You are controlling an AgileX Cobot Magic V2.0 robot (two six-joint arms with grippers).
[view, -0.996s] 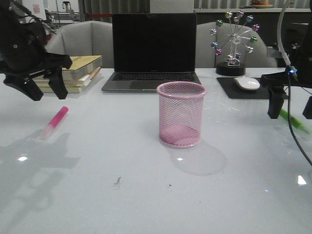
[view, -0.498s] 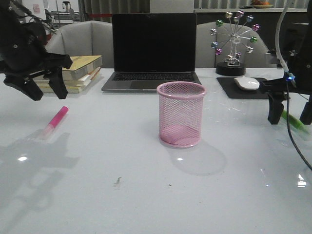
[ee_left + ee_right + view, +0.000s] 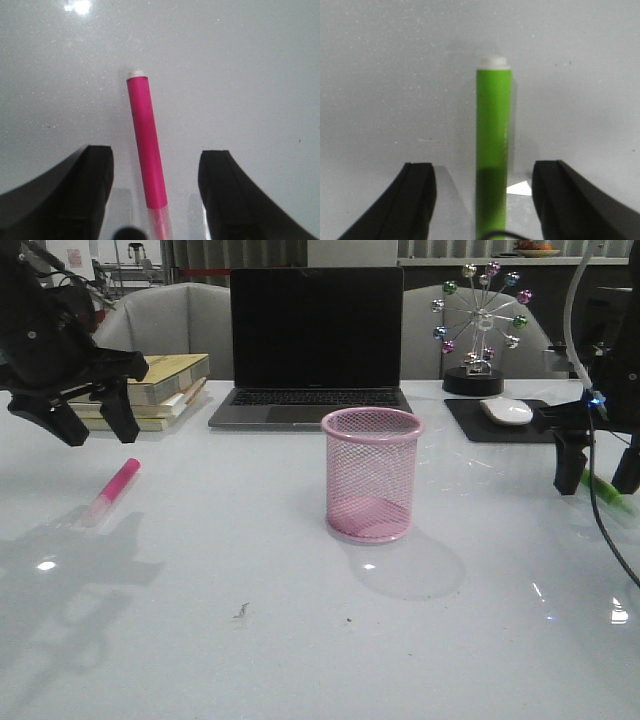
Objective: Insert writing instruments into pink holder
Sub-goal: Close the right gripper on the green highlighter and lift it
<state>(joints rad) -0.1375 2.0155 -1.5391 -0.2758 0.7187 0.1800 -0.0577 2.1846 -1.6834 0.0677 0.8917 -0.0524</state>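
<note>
The pink holder (image 3: 372, 474), a round wire-mesh cup, stands upright and empty mid-table. A pink marker (image 3: 112, 490) (image 3: 145, 150) lies flat on the table at the left. My left gripper (image 3: 95, 426) (image 3: 155, 180) hangs open above it, a finger on either side, not touching it. A green marker (image 3: 604, 489) (image 3: 493, 150) lies flat at the right edge, partly hidden behind my right gripper (image 3: 598, 478) (image 3: 485, 192). That gripper is open and low, with its fingers straddling the marker and a gap on each side.
Behind the cup sits an open laptop (image 3: 312, 345). A stack of books (image 3: 160, 388) lies back left. At back right are a black mouse pad (image 3: 500, 422) with a white mouse (image 3: 507, 410) and a Ferris-wheel ornament (image 3: 480, 330).
My right gripper has come down around the green marker. The left gripper has barely moved.
</note>
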